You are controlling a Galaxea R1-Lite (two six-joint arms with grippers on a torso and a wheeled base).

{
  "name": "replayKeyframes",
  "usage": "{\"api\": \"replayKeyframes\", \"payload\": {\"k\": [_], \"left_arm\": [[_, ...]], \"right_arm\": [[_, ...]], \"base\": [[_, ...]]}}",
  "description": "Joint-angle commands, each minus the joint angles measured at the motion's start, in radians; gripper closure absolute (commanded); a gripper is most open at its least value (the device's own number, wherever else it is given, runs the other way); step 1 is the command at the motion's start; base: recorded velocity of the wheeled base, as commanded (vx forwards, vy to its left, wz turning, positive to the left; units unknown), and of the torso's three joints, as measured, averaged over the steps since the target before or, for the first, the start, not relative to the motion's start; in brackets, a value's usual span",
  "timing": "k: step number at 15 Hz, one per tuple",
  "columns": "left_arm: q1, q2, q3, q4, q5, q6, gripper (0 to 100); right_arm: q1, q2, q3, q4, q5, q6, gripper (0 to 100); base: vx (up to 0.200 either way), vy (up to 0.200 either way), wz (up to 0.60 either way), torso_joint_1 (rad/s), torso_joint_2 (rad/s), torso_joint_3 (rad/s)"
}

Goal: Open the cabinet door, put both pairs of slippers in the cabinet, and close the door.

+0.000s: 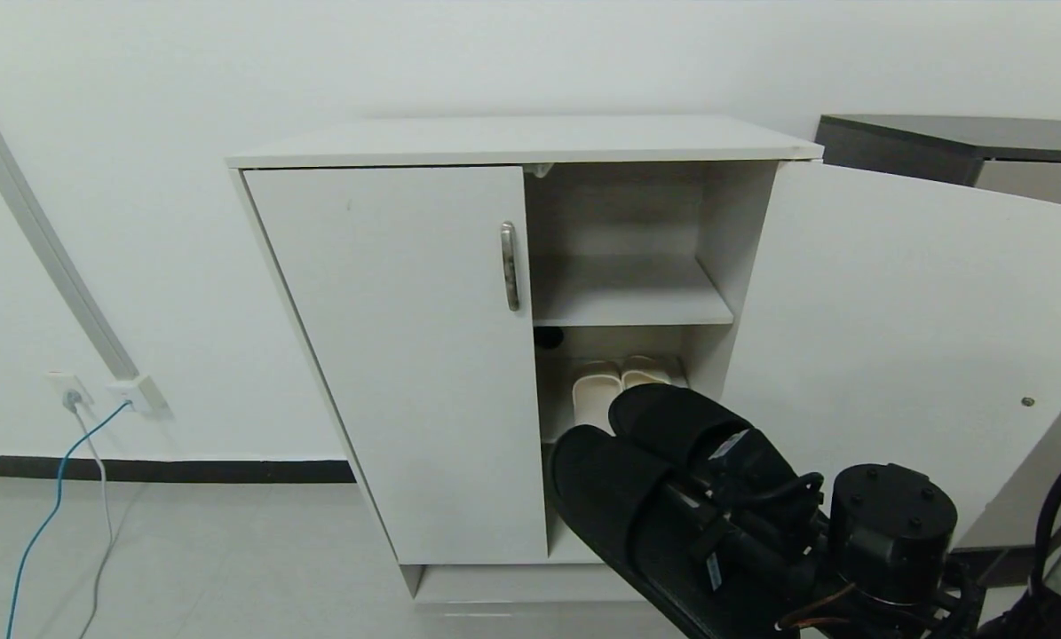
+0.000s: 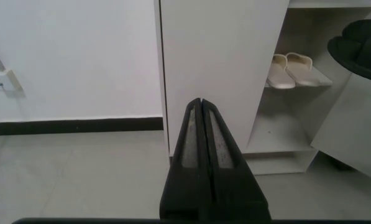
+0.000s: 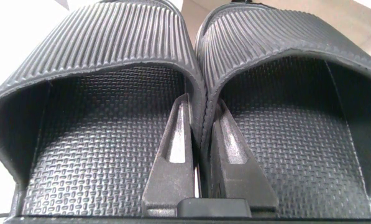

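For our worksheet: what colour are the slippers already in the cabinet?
Cream slippers, best in left wrist view.

shut left door (image 1: 397, 355) blocking that half, right door (image 1: 903, 355) swung wide, white slippers (image 1: 597, 397) on lower shelf (image 2: 319, 79), room beneath

We count two black slippers (image 3: 110, 93), one around each of the right gripper's (image 3: 201, 109) two fingers (image 3: 173, 168). Beyond those fingers we count two cream slippers (image 1: 597, 390), one cabinet (image 1: 521, 142), two doors (image 1: 397, 355), one handle (image 1: 510, 266), two wall sockets (image 1: 144, 393) and two cables (image 1: 51, 506). The left gripper (image 2: 201, 102) also has two fingers, pressed together.
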Motion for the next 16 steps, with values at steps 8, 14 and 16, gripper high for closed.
{"api": "replayKeyframes", "payload": {"k": [8,14,16], "left_arm": [[0.001,0.001,0.000,0.000,0.002,-0.002,100],[0.001,0.001,0.000,0.000,-0.001,0.001,100],[0.001,0.001,0.000,0.000,-0.001,0.001,100]], "right_arm": [[0.001,0.072,-0.062,-0.052,-0.057,0.026,100],[0.020,0.029,-0.309,0.259,-0.288,0.234,100],[0.047,-0.023,-0.401,0.440,-0.333,0.280,100]], "base": [[0.000,0.000,0.00,0.000,0.00,0.000],[0.000,0.000,0.00,0.002,0.10,0.056],[0.000,0.000,0.00,0.000,0.00,0.000]]}}
